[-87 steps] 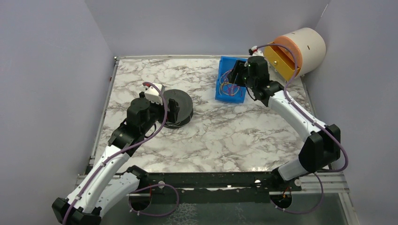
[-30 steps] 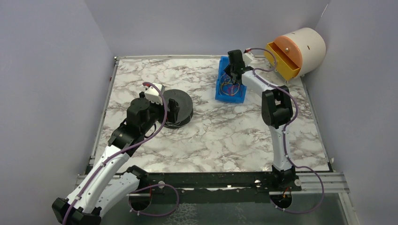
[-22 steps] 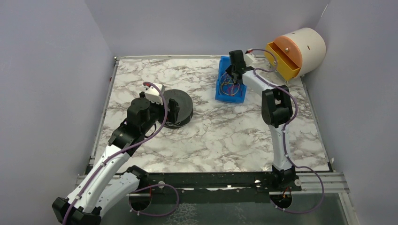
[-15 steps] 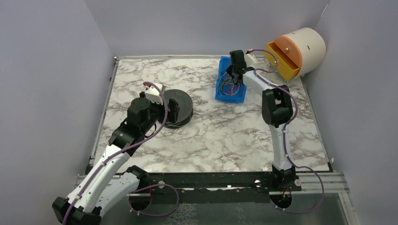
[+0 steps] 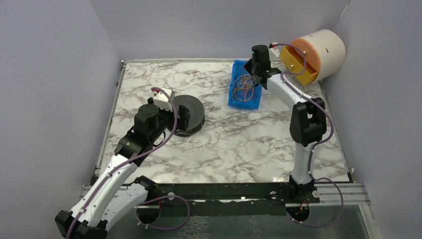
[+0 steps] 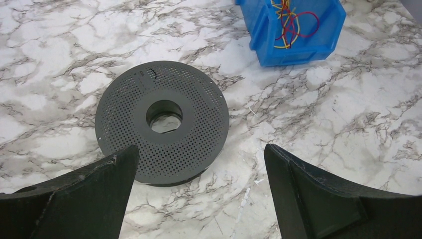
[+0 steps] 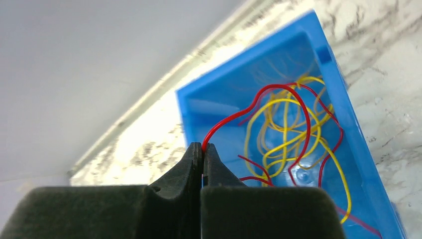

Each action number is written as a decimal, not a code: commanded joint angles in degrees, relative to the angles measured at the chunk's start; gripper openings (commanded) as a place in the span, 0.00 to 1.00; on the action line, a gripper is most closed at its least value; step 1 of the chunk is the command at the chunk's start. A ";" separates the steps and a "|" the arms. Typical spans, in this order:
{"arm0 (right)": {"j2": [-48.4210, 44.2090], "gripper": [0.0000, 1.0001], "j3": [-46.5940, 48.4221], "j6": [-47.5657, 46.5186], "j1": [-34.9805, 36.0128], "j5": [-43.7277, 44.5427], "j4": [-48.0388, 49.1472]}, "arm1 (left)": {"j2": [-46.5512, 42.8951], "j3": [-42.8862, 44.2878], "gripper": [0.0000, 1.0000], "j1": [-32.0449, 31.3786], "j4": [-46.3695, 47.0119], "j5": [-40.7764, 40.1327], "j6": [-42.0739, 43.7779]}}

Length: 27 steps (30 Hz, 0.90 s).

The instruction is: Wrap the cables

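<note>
1. Pinched between the clenched jaws of the right gripper [image 7: 203, 149]: one red strand of the cables [image 7: 286, 130], arching up out of the tangle.
2. Heaped inside the blue bin [image 7: 224, 104], at the far side of the marble table [image 6: 348, 124]: the other red and yellow loops.
3. Hanging with jaws spread wide and grasping nothing, well above the grey perforated spool [image 6: 199, 104]: the left gripper [image 6: 199, 154].
4. Lying flat on the table, well apart from the bin: the spool.

Bright, even, soft light; slight blur in right-wrist view.
</note>
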 commanded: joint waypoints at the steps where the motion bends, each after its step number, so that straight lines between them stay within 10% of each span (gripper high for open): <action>1: -7.49 0.01 -1.51 -1.69 -0.25 0.62 3.66 | -1.29 0.83 0.99 -0.31 0.57 1.54 -0.02; 27: -29.01 0.01 -1.50 -9.00 0.68 -8.13 10.04 | -2.44 0.80 0.99 -0.32 0.61 1.76 -0.20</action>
